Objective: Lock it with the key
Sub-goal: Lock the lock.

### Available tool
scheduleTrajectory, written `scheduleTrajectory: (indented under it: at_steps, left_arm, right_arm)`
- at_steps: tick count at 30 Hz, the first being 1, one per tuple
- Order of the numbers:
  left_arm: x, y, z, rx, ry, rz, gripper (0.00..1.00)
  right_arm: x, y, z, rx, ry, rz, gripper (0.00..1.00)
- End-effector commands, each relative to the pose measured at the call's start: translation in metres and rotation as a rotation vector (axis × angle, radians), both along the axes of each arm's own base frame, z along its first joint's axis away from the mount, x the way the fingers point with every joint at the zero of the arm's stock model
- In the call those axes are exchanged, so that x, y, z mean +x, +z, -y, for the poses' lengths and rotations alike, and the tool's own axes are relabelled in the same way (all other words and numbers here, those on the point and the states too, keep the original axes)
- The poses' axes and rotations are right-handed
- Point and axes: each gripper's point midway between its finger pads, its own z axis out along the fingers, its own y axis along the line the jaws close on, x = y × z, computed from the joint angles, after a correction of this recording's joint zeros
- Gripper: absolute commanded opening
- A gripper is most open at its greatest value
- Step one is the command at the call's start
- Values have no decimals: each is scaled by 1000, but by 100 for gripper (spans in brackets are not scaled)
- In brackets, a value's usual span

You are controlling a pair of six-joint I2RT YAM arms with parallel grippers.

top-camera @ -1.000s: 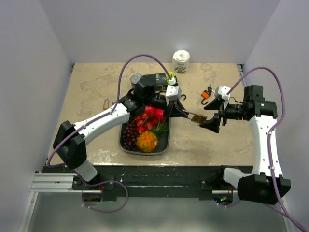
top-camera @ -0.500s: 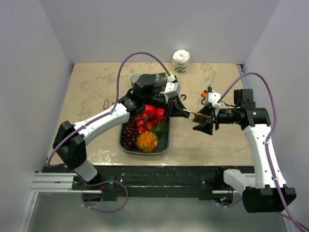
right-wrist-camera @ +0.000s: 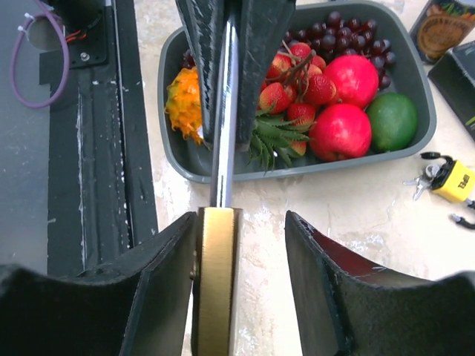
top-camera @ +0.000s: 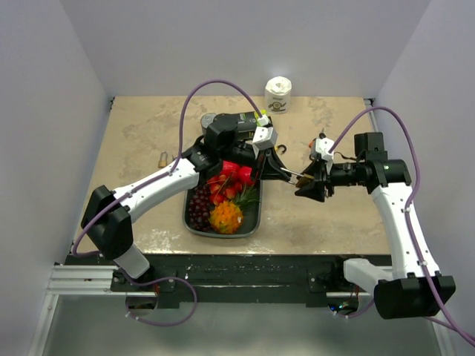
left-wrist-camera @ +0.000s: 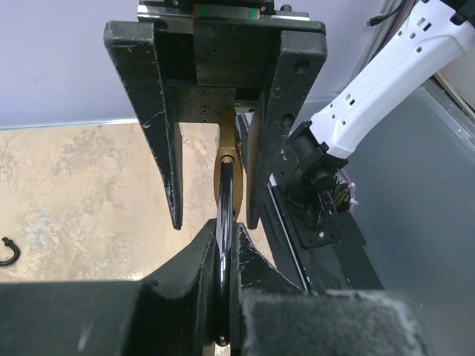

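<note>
Brass padlock (right-wrist-camera: 215,274) in midair, steel shackle (right-wrist-camera: 225,111) roughly level — yellow-tagged keys (right-wrist-camera: 444,178) lie apart.

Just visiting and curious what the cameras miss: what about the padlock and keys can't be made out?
- Keyhole of the padlock: in the right wrist view the brass body runs off the bottom edge; in the top view the jaws of the right arm mostly cover it.
- Keys by the yellow tag: right wrist view, too small to count.
- Small brass item, top view: too small to identify.

Left gripper (left-wrist-camera: 223,239) clamped tight, arm stretched forward-right; right gripper (right-wrist-camera: 242,236) jaws part-open, arm bent inward, tips meeting left's.
</note>
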Motion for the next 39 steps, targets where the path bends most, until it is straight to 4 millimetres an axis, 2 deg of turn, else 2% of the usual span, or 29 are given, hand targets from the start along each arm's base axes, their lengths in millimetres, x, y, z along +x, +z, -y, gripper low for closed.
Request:
scheduleTrajectory:
  at_steps: [1, 10, 17, 19, 20, 23, 27, 31, 32, 34, 39]
  left_arm:
    - [-6, 47, -11, -114, -23, 136, 0]
    - [0, 40, -16, -101, -10, 121, 0]
    - [0, 40, -14, -106, -11, 104, 0]
    - [0, 38, -13, -101, -12, 93, 0]
    - [1, 38, -13, -99, -11, 91, 0]
    - [1, 35, -14, -91, -11, 88, 0]
    - [0, 29, -16, -70, -20, 106, 0]
    - [11, 17, -32, -26, -10, 126, 18]
    - [9, 9, -37, 22, -13, 90, 21]
    - [10, 4, -42, 41, -16, 150, 29]
    - [11, 1, -45, 64, -3, 161, 33]
  right_arm:
    - [-1, 5, 2, -34, 16, 41, 53]
    - [2, 9, 1, -22, 24, 61, 33]
    - [4, 14, -4, 2, 38, 52, 31]
    - [6, 17, -6, 9, 36, 60, 28]
    - [5, 19, -8, 16, 36, 53, 25]
    - [5, 20, -10, 21, 37, 49, 3]
    - [5, 20, -11, 25, 32, 34, 0]
    - [7, 24, -11, 29, 22, 22, 0]
    - [7, 24, -11, 28, 21, 21, 0]
    - [8, 23, -10, 22, 14, 14, 0]
    - [7, 19, -10, 20, 13, 11, 0]
